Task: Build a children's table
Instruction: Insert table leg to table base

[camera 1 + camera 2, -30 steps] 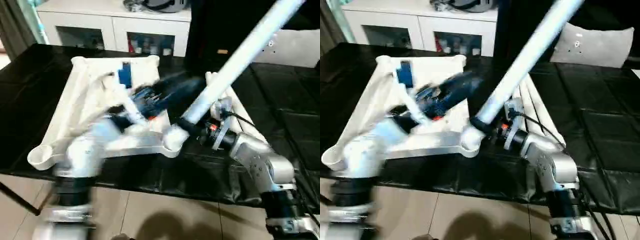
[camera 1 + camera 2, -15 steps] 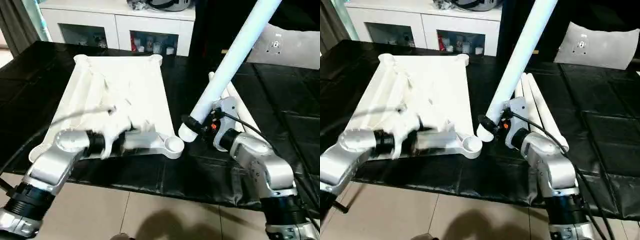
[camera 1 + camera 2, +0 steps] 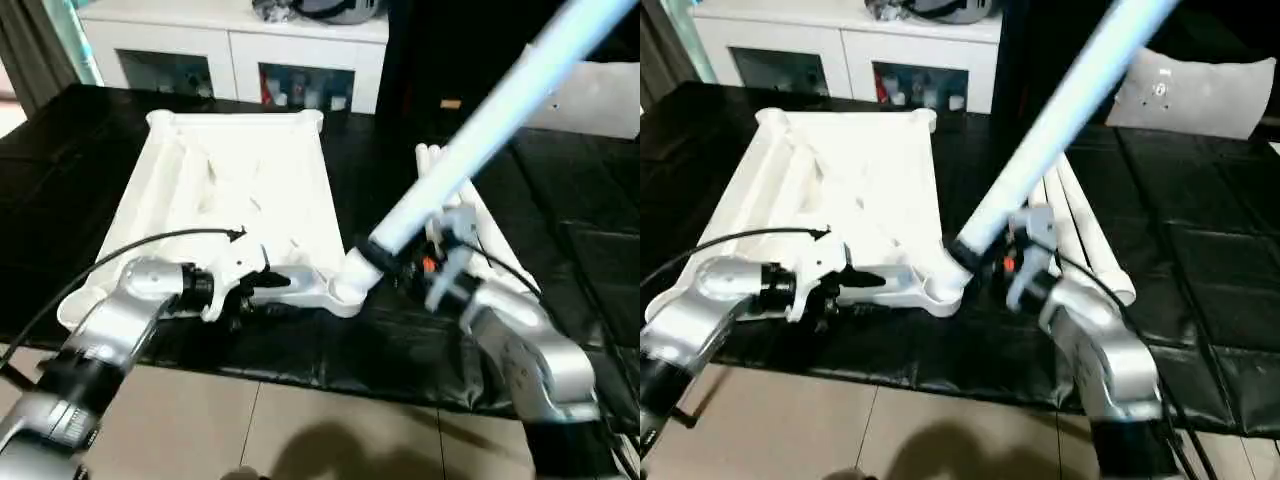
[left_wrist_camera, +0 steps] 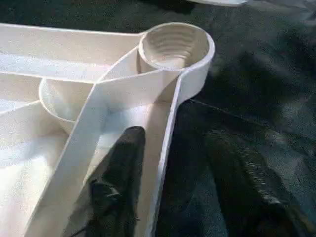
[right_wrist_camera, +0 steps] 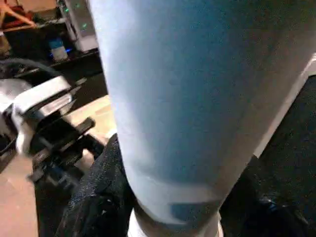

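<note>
The children's table top (image 3: 240,170) lies upside down on the black cloth, ribs up. My left gripper (image 4: 173,138) is at its near rim, open. One finger (image 4: 118,182) sits inside the rim and the other outside, with a gap on the outer side. The near right corner socket (image 4: 175,44) is just ahead of it. My right gripper (image 3: 392,258) is shut on a long white leg (image 3: 480,120) near its lower end. The leg slants up to the right, and its lower end (image 3: 962,255) is in the air near that socket (image 3: 940,285). More legs (image 3: 1080,215) lie flat to the right of the top.
A white cabinet (image 3: 230,40) with shelves stands behind the black table. A flat white board (image 3: 1200,90) lies at the back right. The table's near edge (image 3: 330,370) runs just below both grippers, with tiled floor beyond it.
My left gripper has settled at the top's near rim and its jaws have narrowed. The right arm still holds the leg slanted to the right, its lower end near the corner socket.
</note>
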Tool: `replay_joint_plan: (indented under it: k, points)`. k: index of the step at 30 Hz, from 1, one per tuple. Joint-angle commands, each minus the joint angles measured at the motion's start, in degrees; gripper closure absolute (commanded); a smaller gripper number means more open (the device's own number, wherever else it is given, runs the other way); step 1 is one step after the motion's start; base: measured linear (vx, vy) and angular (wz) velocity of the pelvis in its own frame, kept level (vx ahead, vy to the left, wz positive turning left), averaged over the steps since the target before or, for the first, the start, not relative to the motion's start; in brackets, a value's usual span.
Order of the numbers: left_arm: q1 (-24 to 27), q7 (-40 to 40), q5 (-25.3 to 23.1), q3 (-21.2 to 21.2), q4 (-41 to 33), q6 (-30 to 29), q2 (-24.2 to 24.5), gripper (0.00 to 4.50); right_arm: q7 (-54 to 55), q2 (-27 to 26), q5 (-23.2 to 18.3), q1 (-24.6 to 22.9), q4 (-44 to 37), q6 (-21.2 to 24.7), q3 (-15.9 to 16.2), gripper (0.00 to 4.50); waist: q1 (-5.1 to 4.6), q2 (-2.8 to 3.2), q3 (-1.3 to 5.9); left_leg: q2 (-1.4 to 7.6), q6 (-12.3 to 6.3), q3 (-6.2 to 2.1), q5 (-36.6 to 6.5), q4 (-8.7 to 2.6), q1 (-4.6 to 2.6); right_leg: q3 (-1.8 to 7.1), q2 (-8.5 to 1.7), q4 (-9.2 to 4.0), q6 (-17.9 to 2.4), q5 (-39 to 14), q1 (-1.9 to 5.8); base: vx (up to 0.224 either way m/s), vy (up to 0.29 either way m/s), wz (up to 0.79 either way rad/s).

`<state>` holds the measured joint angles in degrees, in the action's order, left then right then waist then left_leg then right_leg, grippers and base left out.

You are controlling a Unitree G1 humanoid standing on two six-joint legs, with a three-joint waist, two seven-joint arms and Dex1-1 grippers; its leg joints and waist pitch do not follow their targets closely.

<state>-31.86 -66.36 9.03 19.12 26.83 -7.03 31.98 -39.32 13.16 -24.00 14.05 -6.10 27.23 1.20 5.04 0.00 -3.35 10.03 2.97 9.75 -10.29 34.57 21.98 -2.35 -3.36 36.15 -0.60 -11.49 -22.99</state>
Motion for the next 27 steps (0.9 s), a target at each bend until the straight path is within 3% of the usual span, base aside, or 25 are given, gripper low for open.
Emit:
replay_joint_plan:
  k: [1,5,8,12,15,16,23,27]
  points:
    - [-1.17,-1.49,-1.10,1.27,1.64,0.92,-0.26,2.75,-0.03,0.62,1.01,0.11,-1.11,-1.16,0.52,2.62,-0.13,1.19,4.15,2.64,2.32,-0.86,-11.35,-4.29,-1.40,2.56,-4.43,-4.07,-11.66,-4.92,2.76,0.000,0.000,0.00]
    - [-3.15,-2.30,-2.17,1.49,6.32,3.29,-1.28,2.98,0.13,2.01,2.72,-0.29,-1.32,-2.37,1.54,2.62,-0.01,1.06,4.21,2.63,2.23,-0.88,-11.10,-4.18,-1.37,2.64,-4.60,-4.01,-11.77,-5.25,2.97,0.000,0.000,0.00]
    - [-4.56,-2.96,-3.12,1.37,10.14,4.97,-2.46,3.25,0.80,2.66,4.02,-0.59,-1.38,-2.65,1.90,2.62,-0.08,1.37,4.17,2.59,2.21,-0.92,-11.64,-4.17,-1.34,2.65,-4.54,-4.20,-11.75,-5.83,3.03,0.000,0.000,0.00]
    - [-5.56,-2.19,-4.58,1.45,13.57,6.79,-3.29,3.65,0.53,2.88,4.01,-0.49,-0.70,-3.40,1.98,2.62,-0.09,1.31,4.23,2.63,1.69,-0.90,-11.20,-4.07,-1.31,2.64,-4.58,-4.18,-12.13,-4.96,3.06,0.000,0.000,0.00]
    - [-6.03,-2.18,-4.94,1.27,15.28,7.93,-3.64,3.69,0.07,2.90,3.77,-0.04,-0.02,-3.49,2.23,2.62,-0.02,1.19,4.22,2.72,1.38,-0.96,-11.31,-4.12,-1.32,2.62,-4.66,-4.15,-12.50,-4.99,3.08,0.000,0.000,0.00]
    - [-6.18,-2.24,-5.17,1.12,16.00,8.52,-3.81,3.96,-0.33,2.86,3.75,0.37,0.47,-3.55,2.61,2.62,-0.03,1.15,4.21,2.78,1.35,-0.98,-11.33,-4.16,-1.28,2.62,-4.72,-4.10,-12.59,-5.07,3.14,0.000,0.000,0.00]
    - [-5.54,-3.02,-5.50,0.65,16.12,11.13,-4.17,4.46,-1.84,3.09,4.37,2.09,2.10,-2.34,4.49,2.62,-0.18,1.14,4.24,2.87,1.13,-0.97,-10.90,-4.12,-1.30,2.61,-4.79,-4.02,-13.21,-4.47,3.08,0.000,0.000,0.00]
    - [-3.49,-5.39,-4.96,0.87,12.06,12.20,-3.77,4.50,-4.01,4.78,6.52,3.74,4.21,-0.76,7.94,2.62,-0.14,1.05,4.29,2.87,0.67,-0.93,-9.68,-4.03,-1.13,2.60,-4.81,-3.70,-13.68,-2.20,3.29,0.000,0.000,0.00]
